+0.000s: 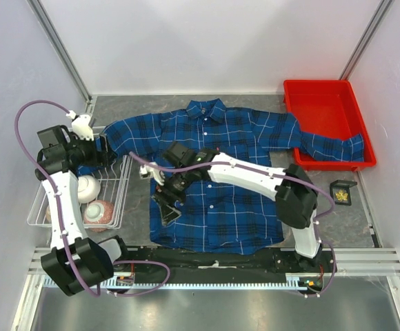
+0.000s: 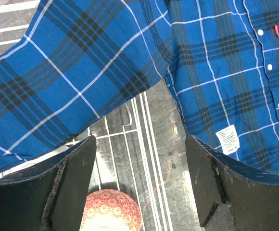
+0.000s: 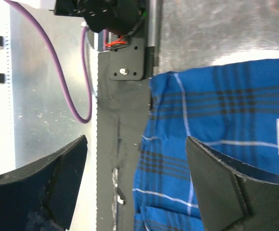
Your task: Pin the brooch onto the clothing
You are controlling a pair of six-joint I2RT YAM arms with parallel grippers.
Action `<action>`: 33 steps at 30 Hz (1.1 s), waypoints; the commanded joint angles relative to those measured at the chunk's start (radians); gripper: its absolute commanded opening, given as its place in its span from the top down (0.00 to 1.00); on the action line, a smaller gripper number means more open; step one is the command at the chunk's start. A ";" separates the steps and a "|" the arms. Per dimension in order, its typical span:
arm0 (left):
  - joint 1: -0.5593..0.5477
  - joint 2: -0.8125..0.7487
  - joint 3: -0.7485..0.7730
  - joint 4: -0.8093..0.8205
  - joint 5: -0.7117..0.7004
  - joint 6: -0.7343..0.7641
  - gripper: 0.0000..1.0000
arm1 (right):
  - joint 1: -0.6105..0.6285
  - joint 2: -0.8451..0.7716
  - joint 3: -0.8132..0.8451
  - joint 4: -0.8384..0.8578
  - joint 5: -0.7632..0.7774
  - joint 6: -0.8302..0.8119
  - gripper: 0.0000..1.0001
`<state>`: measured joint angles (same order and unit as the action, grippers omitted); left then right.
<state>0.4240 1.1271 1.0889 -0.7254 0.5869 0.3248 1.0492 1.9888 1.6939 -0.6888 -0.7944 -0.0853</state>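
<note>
The clothing [image 1: 234, 172], a blue-and-black plaid shirt, lies spread flat on the table, one sleeve draped into the red tray. The brooch [image 1: 341, 196], tiny and gold, sits in a small black box right of the shirt, far from both grippers. My right gripper [image 1: 167, 205] hangs open over the shirt's lower left hem. In the right wrist view the right gripper [image 3: 137, 187] has only the hem corner [image 3: 178, 159] below it. My left gripper [image 1: 103, 148] stands open by the left sleeve. In the left wrist view the left gripper [image 2: 142, 178] is empty above the wire basket.
A wire basket [image 1: 122, 200] at the left holds a white bowl [image 1: 86, 187] and a red-patterned bowl [image 2: 110, 209]. A red tray [image 1: 324, 103] stands at the back right. A white label [image 2: 227, 139] and a small red tag [image 2: 276, 30] show on the shirt.
</note>
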 commanded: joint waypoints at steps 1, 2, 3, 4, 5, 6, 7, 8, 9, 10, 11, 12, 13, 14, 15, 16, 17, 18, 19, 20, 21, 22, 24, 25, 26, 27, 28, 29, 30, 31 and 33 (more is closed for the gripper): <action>0.001 -0.056 0.006 -0.002 0.079 0.063 0.18 | -0.089 -0.149 -0.029 0.006 0.081 -0.059 0.08; 0.001 -0.062 0.012 -0.006 0.114 0.078 0.17 | -0.141 -0.160 -0.046 0.000 0.089 -0.060 0.07; -0.005 -0.067 0.028 -0.031 0.134 0.098 0.17 | -0.167 -0.177 -0.056 -0.020 0.124 -0.064 0.07; -0.013 -0.069 0.037 -0.042 0.149 0.132 0.17 | -0.193 -0.185 -0.066 -0.034 0.148 -0.085 0.07; -0.027 -0.070 0.045 -0.064 0.163 0.154 0.17 | -0.240 -0.191 -0.094 -0.061 0.177 -0.100 0.08; -0.078 -0.069 0.057 -0.084 0.154 0.175 0.17 | -0.261 -0.211 -0.114 -0.070 0.225 -0.112 0.09; -0.112 -0.069 0.060 -0.119 0.142 0.212 0.16 | -0.279 -0.219 -0.135 -0.078 0.309 -0.126 0.10; -0.149 -0.064 0.060 -0.134 0.113 0.226 0.17 | -0.320 -0.229 -0.181 -0.081 0.346 -0.145 0.11; -0.231 -0.063 0.049 -0.144 0.097 0.233 0.18 | -0.342 -0.246 -0.204 -0.086 0.375 -0.151 0.11; -0.273 -0.050 0.042 -0.155 0.081 0.240 0.19 | -0.365 -0.255 -0.227 -0.089 0.421 -0.154 0.11; -0.313 -0.041 0.034 -0.157 0.052 0.241 0.20 | -0.414 -0.261 -0.265 -0.101 0.432 -0.171 0.11; -0.382 -0.029 0.017 -0.161 0.044 0.241 0.21 | -0.437 -0.263 -0.279 -0.110 0.443 -0.177 0.11; -0.411 -0.014 0.011 -0.161 0.041 0.241 0.22 | -0.458 -0.262 -0.293 -0.117 0.458 -0.180 0.11; -0.450 0.020 0.005 -0.163 0.037 0.240 0.23 | -0.497 -0.259 -0.319 -0.133 0.480 -0.183 0.11; -0.505 0.042 -0.010 -0.163 0.037 0.238 0.24 | -0.511 -0.255 -0.330 -0.144 0.497 -0.192 0.12; -0.530 0.062 -0.018 -0.160 0.033 0.237 0.24 | -0.526 -0.252 -0.361 -0.149 0.507 -0.197 0.12; -0.553 0.106 -0.027 -0.152 0.018 0.234 0.25 | -0.552 -0.251 -0.376 -0.153 0.524 -0.202 0.12; -0.592 0.126 -0.047 -0.144 0.005 0.234 0.26 | -0.564 -0.248 -0.393 -0.152 0.535 -0.211 0.12; -0.608 0.143 -0.056 -0.132 -0.010 0.229 0.26 | -0.577 -0.249 -0.425 -0.150 0.544 -0.215 0.12; -0.623 0.181 -0.069 -0.111 -0.040 0.229 0.26 | -0.593 -0.249 -0.439 -0.150 0.557 -0.218 0.12; -0.643 0.197 -0.089 -0.097 -0.056 0.229 0.26 | -0.604 -0.249 -0.453 -0.150 0.570 -0.226 0.12; -0.648 0.215 -0.098 -0.088 -0.071 0.229 0.27 | -0.612 -0.248 -0.479 -0.149 0.575 -0.228 0.12; -0.660 0.253 -0.125 -0.057 -0.099 0.230 0.27 | -0.626 -0.249 -0.503 -0.150 0.592 -0.234 0.12; -0.665 0.264 -0.133 -0.049 -0.110 0.232 0.27 | -0.627 -0.252 -0.528 -0.152 0.595 -0.238 0.12; -0.668 0.275 -0.150 -0.042 -0.130 0.237 0.28 | -0.627 -0.252 -0.540 -0.152 0.598 -0.238 0.12; -0.669 0.293 -0.158 -0.029 -0.140 0.240 0.28 | -0.627 -0.255 -0.551 -0.153 0.601 -0.238 0.12; -0.671 0.299 -0.165 -0.025 -0.151 0.247 0.29 | -0.626 -0.254 -0.574 -0.150 0.603 -0.238 0.12; -0.674 0.309 -0.185 -0.020 -0.169 0.253 0.29 | -0.626 -0.255 -0.585 -0.152 0.606 -0.238 0.12; -0.674 0.319 -0.198 -0.010 -0.179 0.258 0.30 | -0.626 -0.257 -0.594 -0.150 0.607 -0.240 0.12; -0.676 0.323 -0.210 -0.005 -0.188 0.266 0.31 | -0.627 -0.257 -0.609 -0.152 0.616 -0.241 0.12; -0.680 0.329 -0.250 0.003 -0.216 0.273 0.32 | -0.627 -0.255 -0.620 -0.152 0.633 -0.252 0.12</action>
<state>-0.2447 1.4425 0.8909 -0.7723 0.4397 0.5396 0.4217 1.7512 1.1004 -0.8364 -0.2020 -0.3111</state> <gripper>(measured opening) 0.691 0.879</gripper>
